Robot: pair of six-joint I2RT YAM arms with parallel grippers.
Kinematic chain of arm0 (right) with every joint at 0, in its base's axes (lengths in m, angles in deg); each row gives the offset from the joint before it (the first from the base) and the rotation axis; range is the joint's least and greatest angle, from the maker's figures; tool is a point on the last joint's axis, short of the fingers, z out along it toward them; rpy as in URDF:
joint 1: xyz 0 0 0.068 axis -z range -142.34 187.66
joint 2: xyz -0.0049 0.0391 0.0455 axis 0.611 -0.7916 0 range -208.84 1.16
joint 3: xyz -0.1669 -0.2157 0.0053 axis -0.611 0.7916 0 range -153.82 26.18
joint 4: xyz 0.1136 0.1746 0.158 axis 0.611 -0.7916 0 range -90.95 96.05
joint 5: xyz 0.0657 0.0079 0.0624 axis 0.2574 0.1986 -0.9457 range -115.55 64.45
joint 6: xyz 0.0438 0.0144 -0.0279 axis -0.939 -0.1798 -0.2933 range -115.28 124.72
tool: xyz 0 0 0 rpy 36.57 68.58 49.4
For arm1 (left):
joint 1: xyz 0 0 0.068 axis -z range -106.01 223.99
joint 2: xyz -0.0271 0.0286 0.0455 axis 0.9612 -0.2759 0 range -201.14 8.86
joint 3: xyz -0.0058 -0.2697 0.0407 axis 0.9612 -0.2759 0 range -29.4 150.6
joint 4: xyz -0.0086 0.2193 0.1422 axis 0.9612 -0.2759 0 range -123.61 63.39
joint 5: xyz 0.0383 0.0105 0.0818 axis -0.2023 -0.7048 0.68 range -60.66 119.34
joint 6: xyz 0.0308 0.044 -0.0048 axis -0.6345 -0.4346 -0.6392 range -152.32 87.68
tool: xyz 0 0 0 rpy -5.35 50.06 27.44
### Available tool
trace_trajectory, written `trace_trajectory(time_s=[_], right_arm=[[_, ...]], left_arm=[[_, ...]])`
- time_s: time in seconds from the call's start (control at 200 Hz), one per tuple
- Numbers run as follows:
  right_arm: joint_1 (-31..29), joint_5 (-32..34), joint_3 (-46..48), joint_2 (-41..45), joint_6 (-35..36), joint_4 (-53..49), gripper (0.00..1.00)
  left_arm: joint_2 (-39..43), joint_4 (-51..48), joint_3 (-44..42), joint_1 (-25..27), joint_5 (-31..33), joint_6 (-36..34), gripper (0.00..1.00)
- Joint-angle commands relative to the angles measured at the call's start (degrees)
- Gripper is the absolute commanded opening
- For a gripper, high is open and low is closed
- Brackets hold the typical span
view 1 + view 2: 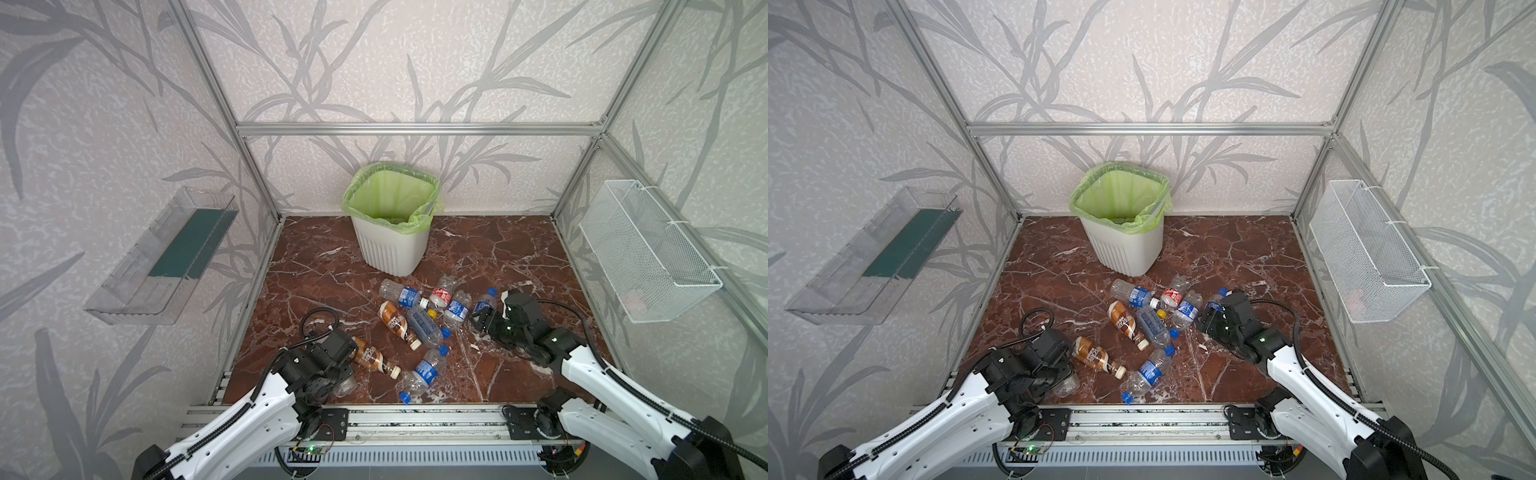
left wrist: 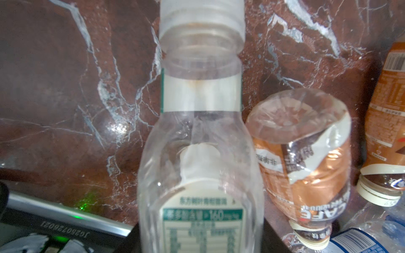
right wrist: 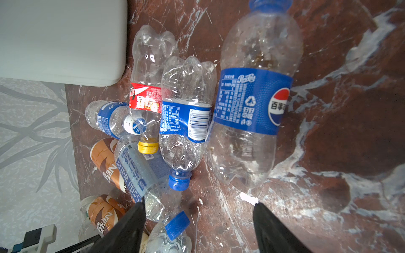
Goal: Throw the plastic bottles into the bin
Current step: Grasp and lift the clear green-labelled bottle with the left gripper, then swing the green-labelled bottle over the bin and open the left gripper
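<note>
From where I stand, the left gripper [image 1: 334,376] is low at about seven o'clock on the bench [image 1: 324,270]. Its fingers are hidden under the wrist, but they look clenched on a clear bottle with a green-and-white label [image 2: 200,153]. The bottle lies on its side, with a brown-gold bottle [image 2: 302,175] just beside it.

The right gripper [image 3: 199,202] hovers at about four o'clock with its fingers spread and nothing between them. It points at a blue-labelled cola bottle [image 3: 252,109] at the edge of the plastic bottles [image 1: 419,316] heaped mid-bench. The bin [image 1: 390,249] stands well apart at twelve o'clock, its mouth open.

To do this well, I'd lift the clear bottle straight up so that it doesn't drag its neighbour. I'd then carry it right over the bin's mouth before letting go, not toss it from short of the rim.

The bottles are thin, glossy and dented, so a hard squeeze would likely buckle them. They are also round enough to roll on the slick, marble-veined surface. The bin is white ribbed plastic that tapers downward, lined with a filmy light green bag [image 1: 392,195].
</note>
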Motion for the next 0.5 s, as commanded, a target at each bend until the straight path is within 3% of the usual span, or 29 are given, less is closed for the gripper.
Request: trace_trajectory(time_s=[0.0,0.495], right_arm=[[-0.06,0.41,0.23,-0.05,-0.14,0.66,0.78],[-0.04,0.32,-0.05,-0.25,-0.04,0.66,0.78]], left_arm=[[1.02,-3.81,2.48,-0.68,2.68,0.49,0.55],[4.87,-3.79,11.30,-1.87,6.52,-2.62,0.55]])
